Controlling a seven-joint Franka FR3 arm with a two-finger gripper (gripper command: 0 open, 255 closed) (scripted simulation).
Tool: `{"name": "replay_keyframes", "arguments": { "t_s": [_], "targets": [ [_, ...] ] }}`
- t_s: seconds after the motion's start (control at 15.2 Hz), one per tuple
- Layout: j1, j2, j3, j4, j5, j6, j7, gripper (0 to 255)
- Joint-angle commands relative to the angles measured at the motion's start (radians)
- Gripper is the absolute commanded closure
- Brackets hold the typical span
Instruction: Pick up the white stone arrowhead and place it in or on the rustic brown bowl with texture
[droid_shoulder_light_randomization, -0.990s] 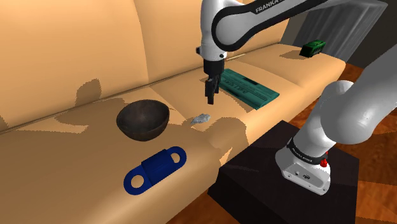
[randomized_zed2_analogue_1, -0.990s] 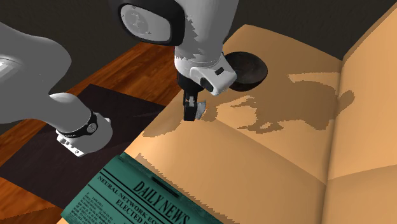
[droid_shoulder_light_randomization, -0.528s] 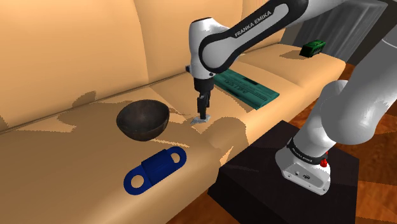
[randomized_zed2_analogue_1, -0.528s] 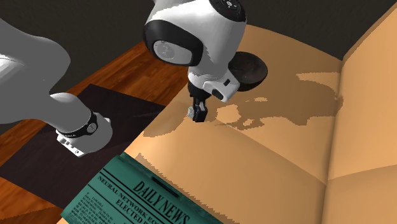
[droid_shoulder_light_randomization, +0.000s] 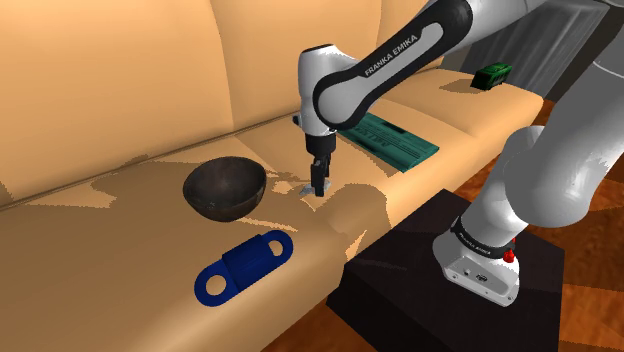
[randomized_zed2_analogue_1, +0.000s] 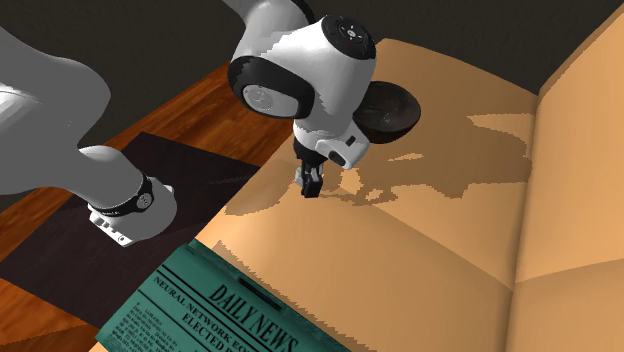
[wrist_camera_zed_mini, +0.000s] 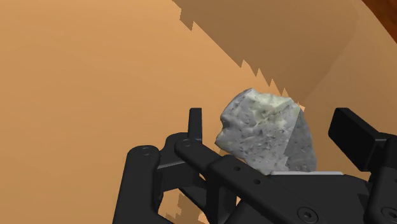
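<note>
Straddling the grey arrowhead (wrist_camera_zed_mini: 264, 133), the tool (wrist_camera_zed_mini: 272, 121) stands apart, its body hiding the stone's base.

White rounded arm (droid_shoulder_light_randomization: 560, 150) links alternate with dark joints; one link bears black "FRANKA EMIKA" lettering (droid_shoulder_light_randomization: 385, 58), and the base (droid_shoulder_light_randomization: 478, 272) shows a small red button (droid_shoulder_light_randomization: 508, 257). The gripper (wrist_camera_zed_mini: 270, 121) is all black, with flat fingers (wrist_camera_zed_mini: 195, 124) and round screws (wrist_camera_zed_mini: 305, 212) in its body.

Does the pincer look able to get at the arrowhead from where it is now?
Probably yes. The pincer is down at the sofa seat, its fingers open on either side of the arrowhead, with a gap on each side and nothing in between.
</note>
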Motion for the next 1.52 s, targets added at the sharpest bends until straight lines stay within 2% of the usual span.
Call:
{"name": "replay_keyframes", "arguments": {
  "t_s": [0.0, 0.2, 0.26, 0.86, 1.45],
  "targets": [
    [0.000, 0.000, 0.000, -0.001, 0.000, 0.002, 0.000, 0],
    [0.000, 0.000, 0.000, -0.001, 0.000, 0.001, 0.000, 0],
    [0.000, 0.000, 0.000, -0.001, 0.000, 0.001, 0.000, 255],
    [0.000, 0.000, 0.000, -0.001, 0.000, 0.002, 0.000, 255],
    [-0.002, -0.087, -0.004, 0.042, -0.005, -0.128, 0.013, 255]
  ]
}}
